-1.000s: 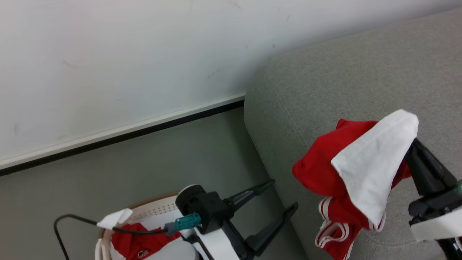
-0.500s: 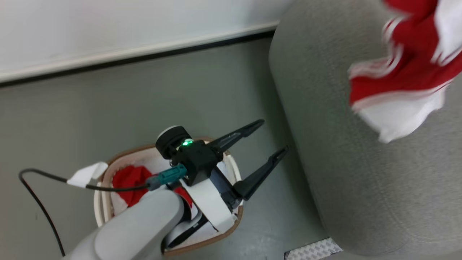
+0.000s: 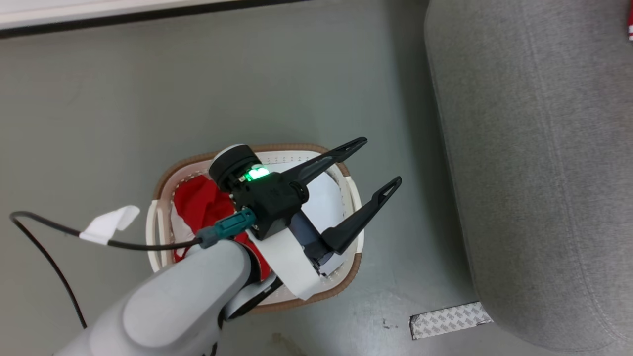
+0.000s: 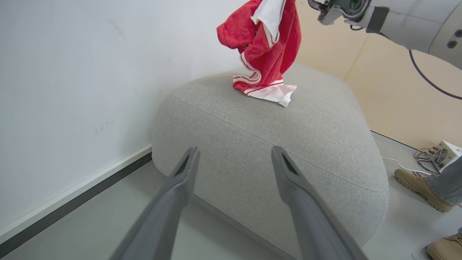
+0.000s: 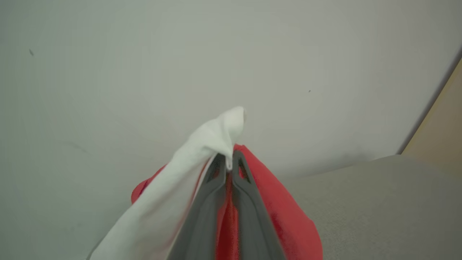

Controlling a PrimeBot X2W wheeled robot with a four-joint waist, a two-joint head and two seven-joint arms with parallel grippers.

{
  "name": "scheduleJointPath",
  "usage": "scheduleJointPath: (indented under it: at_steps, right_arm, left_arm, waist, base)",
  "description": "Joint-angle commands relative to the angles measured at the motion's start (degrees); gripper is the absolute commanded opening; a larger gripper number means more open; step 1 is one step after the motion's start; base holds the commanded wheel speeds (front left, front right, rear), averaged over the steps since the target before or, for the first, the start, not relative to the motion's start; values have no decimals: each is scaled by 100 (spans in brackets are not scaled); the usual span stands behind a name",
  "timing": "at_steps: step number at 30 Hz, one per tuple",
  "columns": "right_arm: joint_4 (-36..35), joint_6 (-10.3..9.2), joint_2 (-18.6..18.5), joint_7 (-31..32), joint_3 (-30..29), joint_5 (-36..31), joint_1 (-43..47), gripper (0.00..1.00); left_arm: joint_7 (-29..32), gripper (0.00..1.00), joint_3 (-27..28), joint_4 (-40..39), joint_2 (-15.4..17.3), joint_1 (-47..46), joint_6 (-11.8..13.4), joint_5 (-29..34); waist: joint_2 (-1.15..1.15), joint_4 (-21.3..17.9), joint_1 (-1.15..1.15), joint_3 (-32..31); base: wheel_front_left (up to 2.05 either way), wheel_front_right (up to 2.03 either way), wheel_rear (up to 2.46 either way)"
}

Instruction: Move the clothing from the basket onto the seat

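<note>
Clothing [image 4: 265, 47] hangs pinched in the tightly closed right gripper [image 5: 228, 160], hem apparently touching the seat [image 4: 288, 144], while the head camera has swung down to the basket [image 3: 296, 147], where more red fabric [image 3: 198, 207] waits beneath the wide-spread, empty left gripper [image 3: 381, 161].

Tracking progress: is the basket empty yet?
Not empty. Red clothing lies inside the basket, partly hidden by the left arm.

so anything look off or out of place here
Nothing spilled or damaged. A textured grey tape strip lies askew on the floor at the corner of the seat, and loose wires with a small white box trail near a person's boot.
</note>
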Motion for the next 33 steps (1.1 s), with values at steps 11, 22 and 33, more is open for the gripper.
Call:
scheduleJointPath:
  at_steps: [11,22,33]
  right_arm:
    - [1598,-13,322,-374,-1094,-1324,454,5]
    - [1840,-14,571,-587,-1037,-2000,894,100]
    - [391,-14,827,-1281,-233,-1411,2520,100]
  left_arm:
    - [34,100,-42,1,92,192,122,-61]
    - [-64,100,28,65,135,444,239,-242]
    - [-351,100,220,320,285,1131,459,-502]
  waist:
    - [0,49,-1,68]
    - [0,-77,-1,-437]
    - [0,-61,-1,-1423]
  base:
    - [0,0,0]
    - [0,0,0]
    - [0,0,0]
